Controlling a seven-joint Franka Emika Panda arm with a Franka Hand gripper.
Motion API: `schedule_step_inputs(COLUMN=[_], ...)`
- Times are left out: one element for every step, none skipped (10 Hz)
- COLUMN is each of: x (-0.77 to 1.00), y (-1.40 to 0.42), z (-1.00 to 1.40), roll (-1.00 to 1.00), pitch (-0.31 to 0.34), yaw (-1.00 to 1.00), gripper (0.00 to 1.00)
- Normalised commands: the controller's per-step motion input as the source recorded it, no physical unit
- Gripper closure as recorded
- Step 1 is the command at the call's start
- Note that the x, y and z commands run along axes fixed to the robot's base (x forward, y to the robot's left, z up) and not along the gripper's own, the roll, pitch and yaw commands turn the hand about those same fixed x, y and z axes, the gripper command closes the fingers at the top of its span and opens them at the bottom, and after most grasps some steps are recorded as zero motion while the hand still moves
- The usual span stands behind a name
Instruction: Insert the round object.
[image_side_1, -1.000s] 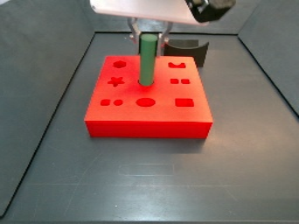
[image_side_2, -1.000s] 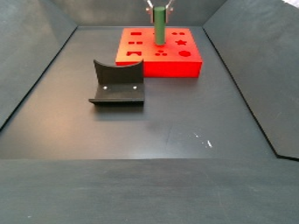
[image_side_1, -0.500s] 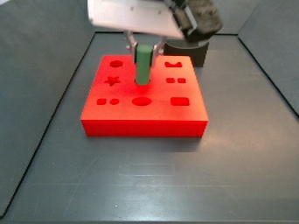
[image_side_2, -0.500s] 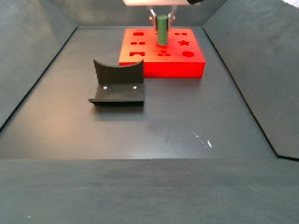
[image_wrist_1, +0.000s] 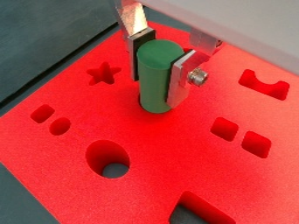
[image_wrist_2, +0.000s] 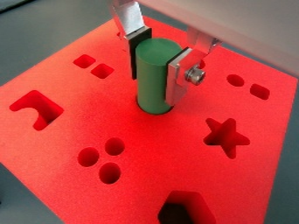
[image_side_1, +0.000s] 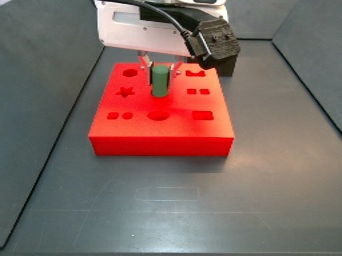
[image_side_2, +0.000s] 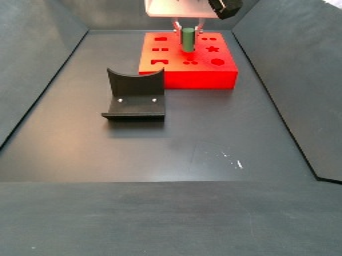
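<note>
— How many things are on the desk (image_side_2: 174, 190)?

— Three pieces: one red block (image_side_1: 158, 122) with shaped cut-outs in its top, one green peg (image_wrist_1: 158, 77), and one dark grey curved block (image_side_2: 134, 96). The curved block lies close to the red block, on the nearer, left part of the desk in a side view.

— Cut-outs?

— Together, the wrist views show a star (image_wrist_2: 225, 136), a round hole (image_wrist_1: 110, 158), paired small squares (image_wrist_1: 240, 137), a cluster of three round holes and an arch-like notch (image_wrist_2: 35, 105), among others.

— And the peg?

— Plain green, a smooth slim cylinder with a flat top, standing upright at the middle of the red block's top face. Its lower end is down in the block's surface; how deep, I cannot tell.

— The gripper?

— The gripper (image_wrist_2: 160, 58) is right above the red block (image_wrist_1: 140, 131), and its fingers (image_wrist_1: 184, 74) are clamped on the peg's upper part, one silver plate on each side. In a side view the peg (image_side_1: 159, 81) shows below the white gripper (image_side_1: 160, 66) body.
</note>
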Motion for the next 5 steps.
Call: schedule_step_inputs(x=[-0.05, -0.01, -0.09, -0.1, -0.1], y=[-0.05, 0.0, -0.05, -0.05, -0.04], z=[-0.62, -0.05, -0.06, -0.05, -0.05], roll=[0.04, 0.0, 0.0, 0.0, 0.0], pitch=[-0.04, 0.0, 0.0, 0.0, 0.0], yaw=[0.03, 0.0, 0.0, 0.0, 0.0], gripper=[1.0, 1.0, 1.0, 1.0, 1.0])
